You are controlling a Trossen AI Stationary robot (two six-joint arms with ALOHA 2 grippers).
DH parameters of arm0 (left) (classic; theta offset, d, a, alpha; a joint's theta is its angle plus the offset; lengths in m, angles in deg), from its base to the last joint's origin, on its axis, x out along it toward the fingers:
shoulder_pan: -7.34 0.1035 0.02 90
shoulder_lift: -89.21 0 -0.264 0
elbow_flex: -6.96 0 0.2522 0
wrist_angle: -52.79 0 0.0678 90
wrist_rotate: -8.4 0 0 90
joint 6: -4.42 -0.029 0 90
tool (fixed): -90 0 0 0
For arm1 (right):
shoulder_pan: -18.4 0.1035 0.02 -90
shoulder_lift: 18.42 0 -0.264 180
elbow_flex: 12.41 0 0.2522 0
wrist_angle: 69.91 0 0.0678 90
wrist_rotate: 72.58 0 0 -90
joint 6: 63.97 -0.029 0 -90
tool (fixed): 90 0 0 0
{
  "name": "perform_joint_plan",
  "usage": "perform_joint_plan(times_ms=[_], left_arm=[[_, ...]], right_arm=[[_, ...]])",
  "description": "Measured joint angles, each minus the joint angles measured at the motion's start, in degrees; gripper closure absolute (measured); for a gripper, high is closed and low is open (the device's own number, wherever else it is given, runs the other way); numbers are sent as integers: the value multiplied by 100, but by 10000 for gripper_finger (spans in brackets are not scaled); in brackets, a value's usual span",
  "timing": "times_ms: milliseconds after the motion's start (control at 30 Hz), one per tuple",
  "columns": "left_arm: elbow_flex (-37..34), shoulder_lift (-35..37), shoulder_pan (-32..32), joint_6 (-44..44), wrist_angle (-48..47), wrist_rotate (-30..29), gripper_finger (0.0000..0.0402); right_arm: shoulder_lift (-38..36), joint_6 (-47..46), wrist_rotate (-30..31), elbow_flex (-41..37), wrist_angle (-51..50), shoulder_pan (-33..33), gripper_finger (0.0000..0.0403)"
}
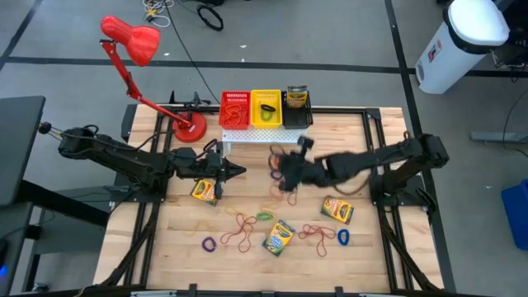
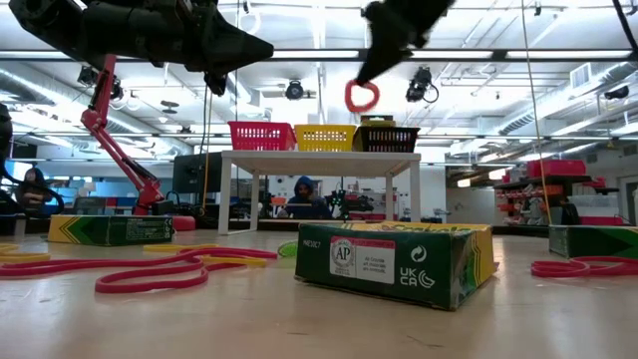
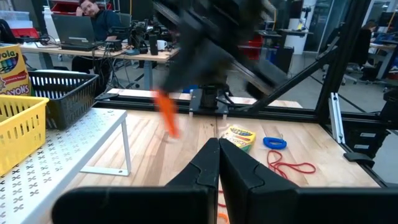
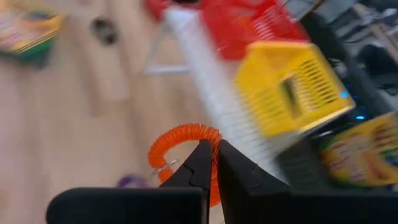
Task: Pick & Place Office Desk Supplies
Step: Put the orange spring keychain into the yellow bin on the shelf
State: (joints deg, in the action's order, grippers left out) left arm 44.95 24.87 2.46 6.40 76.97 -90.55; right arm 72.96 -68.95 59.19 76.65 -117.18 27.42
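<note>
1. The wooden tabletop [image 1: 247,256] carried the whole scene, with a white rack [image 1: 256,134] at its far edge and a red lamp [image 1: 130,40] standing at the far left corner.
2. The left arm [image 1: 115,157] reached in from the left, its claw [image 1: 239,172] pinched shut on nothing, hanging above the tabletop near one crayon box [image 1: 204,191].
3. The right arm [image 1: 396,161] stretched from the right toward the middle, its claw [image 4: 211,163] clamped narrow on an orange band [image 4: 180,140], lifted clear of the wood in front of the rack.
4. Three baskets sat in a row on the rack: red basket [image 1: 234,108], yellow basket [image 1: 266,108] and, at the right end, a dark basket [image 1: 297,113] with a crayon box standing in it.
5. Two more crayon boxes lay on the near half: the right box [image 1: 337,209] and the middle box [image 1: 279,238].
6. Loose bands were scattered between them, among them a red tangle [image 1: 239,227], a blue band [image 1: 343,237], a purple band [image 1: 208,244] and a green band [image 1: 264,216].
</note>
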Motion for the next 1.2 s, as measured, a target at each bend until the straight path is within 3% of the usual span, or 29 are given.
perform_joint_plan(times_ms=[267,400,500,667,1067,1200], left_arm=[[0,0,0,0,0,0,390],[0,2,0,0,-2,0,390],[0,2,-1,0,14,1,390],[-2,7,6,0,-2,-3,390],[-2,4,4,0,-14,-1,390],[-2,4,4,0,-2,0,390]], right_arm=[[18,1272,-223,459,1469,-1516,386],[245,1577,-902,617,2053,-2204,386],[621,1584,-1324,898,1802,-2581,386],[1157,1584,-1505,1363,1621,-2823,386],[1517,1517,-1981,1271,1581,-3064,385],[1511,1351,-2193,1269,1563,-3084,364]])
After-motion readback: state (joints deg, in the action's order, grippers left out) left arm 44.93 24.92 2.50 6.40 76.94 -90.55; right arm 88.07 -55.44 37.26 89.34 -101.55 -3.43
